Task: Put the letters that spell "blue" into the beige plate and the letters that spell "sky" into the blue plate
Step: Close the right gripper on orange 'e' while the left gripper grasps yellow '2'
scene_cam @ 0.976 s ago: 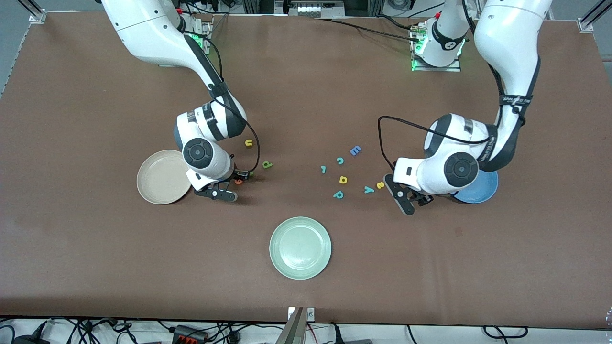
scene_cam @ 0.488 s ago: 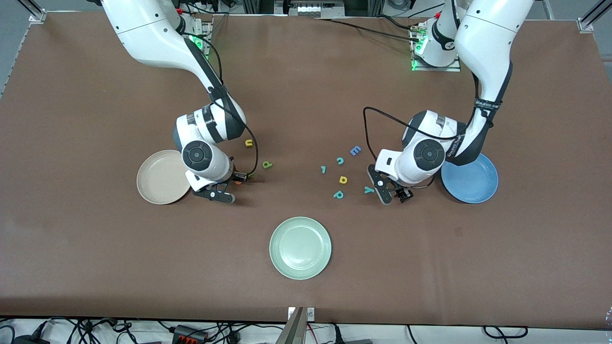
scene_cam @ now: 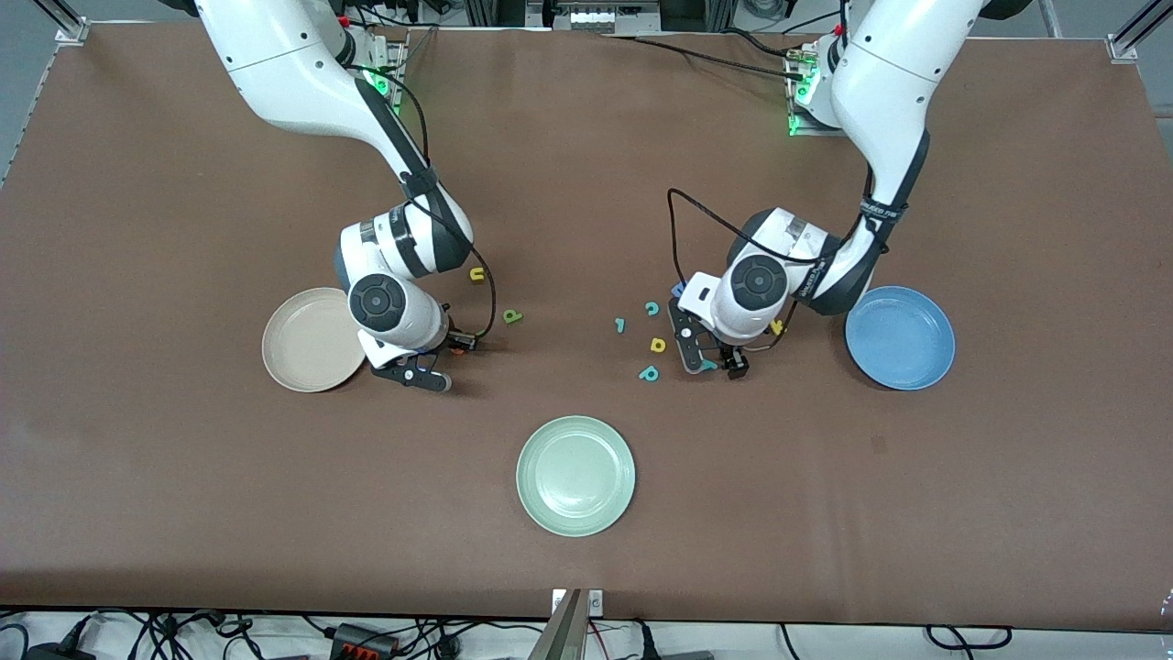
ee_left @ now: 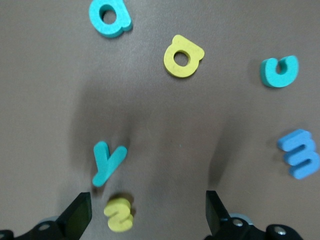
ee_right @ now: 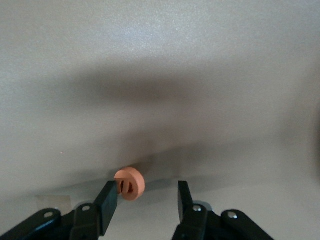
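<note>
Right wrist view: right gripper (ee_right: 144, 200) part-open, small orange foam "e" (ee_right: 130, 184) touching one finger. Left wrist view: left gripper (ee_left: 148, 216) spread wide, teal foam "y" (ee_left: 107, 162) and yellow foam "s" (ee_left: 119, 214) between fingers on counter.

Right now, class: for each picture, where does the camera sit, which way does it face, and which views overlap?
Front view: high across the table, facing both arms; shows the beige plate and blue plate.
Left wrist view: on the left wrist, looking down past open left jaws at teal y and yellow s.
Right wrist view: on the right wrist, looking down past right jaws at orange e.
Shared: front and left wrist views both show yellow d.
</note>
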Robot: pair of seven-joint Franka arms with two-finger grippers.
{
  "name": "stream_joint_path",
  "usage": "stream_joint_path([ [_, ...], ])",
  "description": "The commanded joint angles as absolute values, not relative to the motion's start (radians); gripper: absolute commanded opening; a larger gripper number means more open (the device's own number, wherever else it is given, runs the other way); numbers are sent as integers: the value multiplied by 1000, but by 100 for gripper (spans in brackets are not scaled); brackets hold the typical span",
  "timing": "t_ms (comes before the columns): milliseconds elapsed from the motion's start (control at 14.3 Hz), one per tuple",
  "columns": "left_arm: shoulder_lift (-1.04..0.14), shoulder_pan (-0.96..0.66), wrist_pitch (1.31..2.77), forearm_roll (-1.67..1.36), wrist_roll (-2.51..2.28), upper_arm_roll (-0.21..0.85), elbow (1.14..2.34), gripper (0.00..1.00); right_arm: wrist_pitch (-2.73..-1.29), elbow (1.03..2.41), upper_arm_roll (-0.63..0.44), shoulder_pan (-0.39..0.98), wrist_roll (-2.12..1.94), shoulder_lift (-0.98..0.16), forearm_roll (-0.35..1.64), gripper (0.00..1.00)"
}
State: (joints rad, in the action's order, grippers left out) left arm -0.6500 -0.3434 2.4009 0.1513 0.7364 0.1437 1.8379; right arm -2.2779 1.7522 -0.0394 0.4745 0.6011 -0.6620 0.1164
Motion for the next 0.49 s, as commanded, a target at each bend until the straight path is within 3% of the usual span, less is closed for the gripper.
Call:
stream_joint_path([
  [0, -657, -339, 2431, 184, 759, 135, 1838, 100, -2287, 1727, -37, 472, 592, -681, 124, 58],
  [279, -653, -328, 2430, 184, 758, 135, 1836, 100, -2247, 1677, -38, 471, 588, -678, 121, 58],
  [349, -653, -328, 2430, 184, 758, 135, 1838, 92, -2247, 1678, -38, 471, 592, -681, 120, 58],
  [418, -653, -327, 2428, 184, 752, 135, 1838, 79, -2247, 1680, -38, 471, 594, -684, 120, 58],
])
